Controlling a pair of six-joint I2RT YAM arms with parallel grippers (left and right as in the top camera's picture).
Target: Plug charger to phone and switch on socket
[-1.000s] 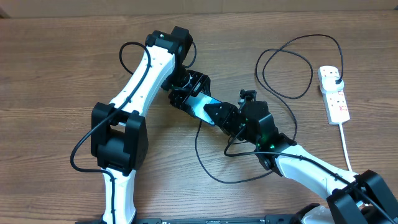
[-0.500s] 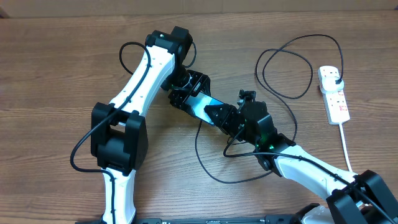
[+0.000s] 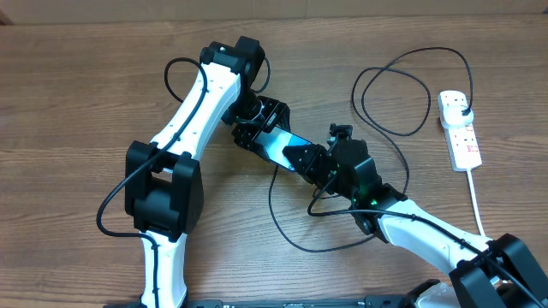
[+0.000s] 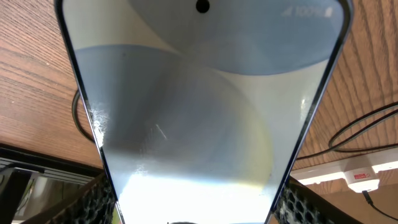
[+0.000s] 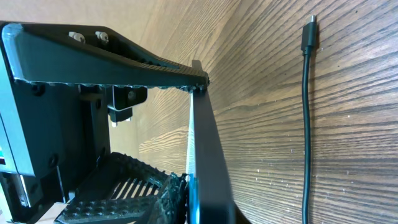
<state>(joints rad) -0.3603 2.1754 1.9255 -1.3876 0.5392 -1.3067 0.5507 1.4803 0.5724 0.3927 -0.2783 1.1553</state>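
Note:
The phone (image 3: 278, 147), its screen lit teal, is held above the table between both grippers. My left gripper (image 3: 257, 128) is shut on its upper-left end; the screen (image 4: 199, 106) fills the left wrist view. My right gripper (image 3: 310, 162) is shut on its lower-right end, and the phone shows edge-on in the right wrist view (image 5: 202, 149). The charger cable (image 3: 291, 233) loops over the table. Its connector tip (image 5: 309, 34) lies loose on the wood, apart from the phone. Its white plug (image 3: 462, 106) sits in the white socket strip (image 3: 460, 133) at the right.
The strip's thick white cord (image 3: 476, 201) runs toward the front right edge. Cable loops (image 3: 394, 85) lie between the phone and the strip. The strip (image 4: 357, 176) and cable (image 4: 364, 124) also show in the left wrist view.

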